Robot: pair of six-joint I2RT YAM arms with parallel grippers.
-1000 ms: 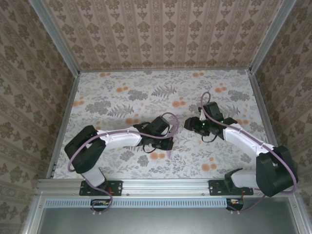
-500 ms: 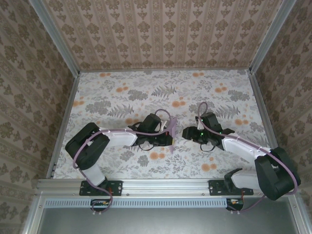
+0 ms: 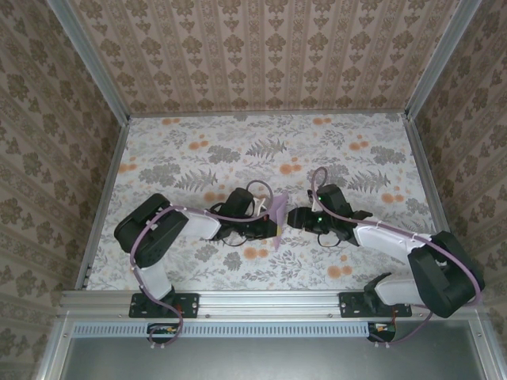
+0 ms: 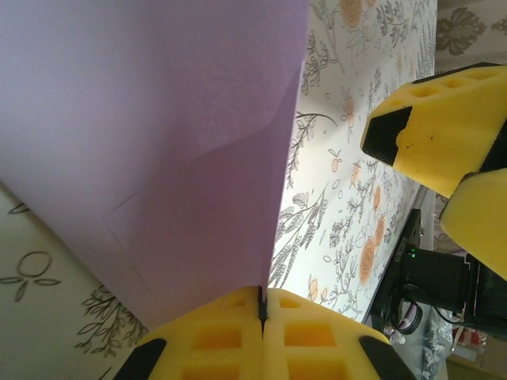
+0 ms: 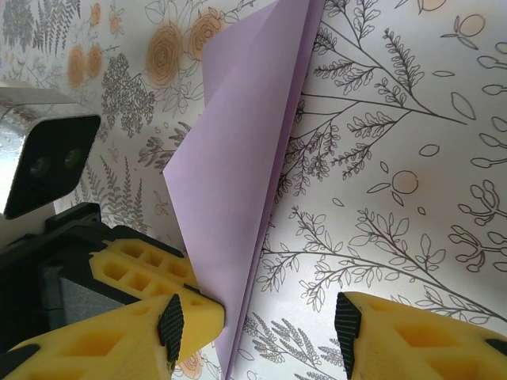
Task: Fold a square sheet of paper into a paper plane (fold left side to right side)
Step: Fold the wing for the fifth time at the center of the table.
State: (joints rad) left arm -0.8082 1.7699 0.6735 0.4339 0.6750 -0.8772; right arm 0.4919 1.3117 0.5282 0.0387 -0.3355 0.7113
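Top external view: the pale lilac, folded, pointed paper plane (image 3: pixel 279 212) stands on edge above the middle of the flower-printed table (image 3: pixel 198 150), somewhat toward its near edge. The left pincer (image 4: pixel 261 313) is pressed together, pinching the plane's edge. The right pincer (image 5: pixel 265 317) is spread just beside it, its 2 yellow foam fingers (image 5: pixel 194 317) straddling the paper's end.

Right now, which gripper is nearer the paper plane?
Left. The left gripper has its jaws shut on the paper plane's edge, holding it upright. The right gripper faces it from the other side, jaws open, close but not gripping.
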